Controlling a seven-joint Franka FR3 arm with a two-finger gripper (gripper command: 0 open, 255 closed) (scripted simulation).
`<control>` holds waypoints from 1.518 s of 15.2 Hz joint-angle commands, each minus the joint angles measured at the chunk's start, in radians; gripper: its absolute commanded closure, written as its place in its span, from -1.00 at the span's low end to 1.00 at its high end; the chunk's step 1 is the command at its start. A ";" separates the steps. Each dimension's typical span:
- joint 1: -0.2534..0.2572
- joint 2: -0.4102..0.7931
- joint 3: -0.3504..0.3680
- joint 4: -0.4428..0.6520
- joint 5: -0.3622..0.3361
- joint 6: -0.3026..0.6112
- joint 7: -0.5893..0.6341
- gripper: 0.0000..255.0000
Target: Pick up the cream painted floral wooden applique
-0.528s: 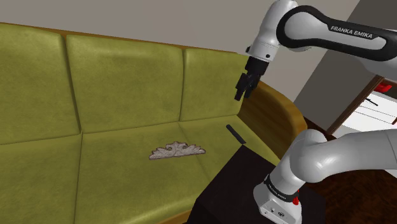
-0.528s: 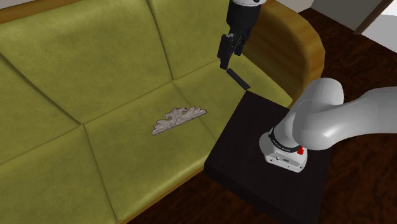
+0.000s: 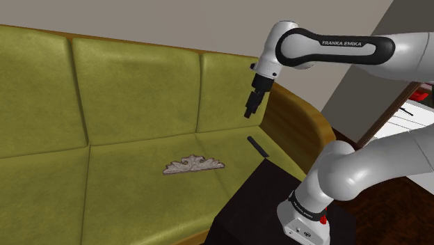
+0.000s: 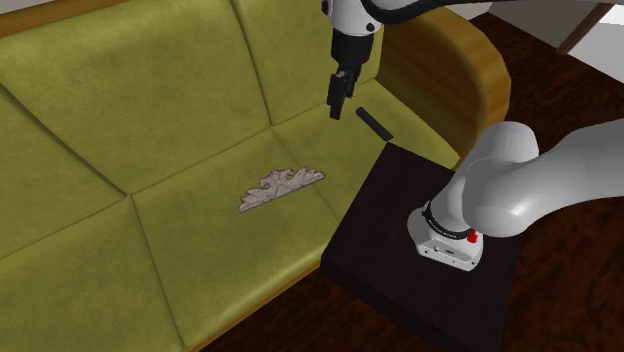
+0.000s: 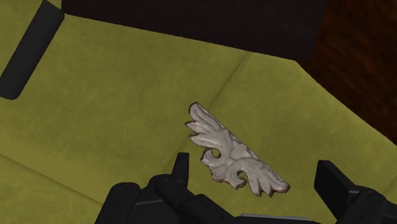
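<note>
The cream carved floral applique [image 3: 194,165] [image 4: 280,187] lies flat on the middle seat cushion of the olive green sofa [image 3: 132,90]. My black gripper [image 3: 251,109] [image 4: 337,103] hangs in the air above the right cushion, well above the applique and off to its right in the shoulder view. In the wrist view the applique [image 5: 234,154] lies between the two fingers [image 5: 181,170], which stand wide apart and touch nothing. The gripper [image 5: 254,181] is open and empty.
A slim black bar-shaped object [image 3: 258,146] [image 4: 373,124] [image 5: 30,51] rests on the right cushion near the brown wooden armrest [image 3: 292,125]. My black stand [image 4: 425,250] sits against the sofa's front edge. Dark wood floor [image 4: 560,280] lies beyond it.
The gripper has moved toward the shoulder view's left and a little lower, nearer the applique. The applique and the black object have not moved.
</note>
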State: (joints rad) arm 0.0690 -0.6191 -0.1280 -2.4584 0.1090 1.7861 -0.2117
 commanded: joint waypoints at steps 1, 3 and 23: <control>0.021 0.065 -0.032 -0.006 0.001 0.061 -0.097 -1.00; 0.045 0.139 -0.058 0.001 0.010 0.116 -0.186 -1.00; 0.172 0.948 -0.051 0.372 0.274 0.389 -1.033 -1.00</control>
State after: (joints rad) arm 0.2414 0.2906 -0.1908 -2.1121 0.3733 2.1699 -1.2064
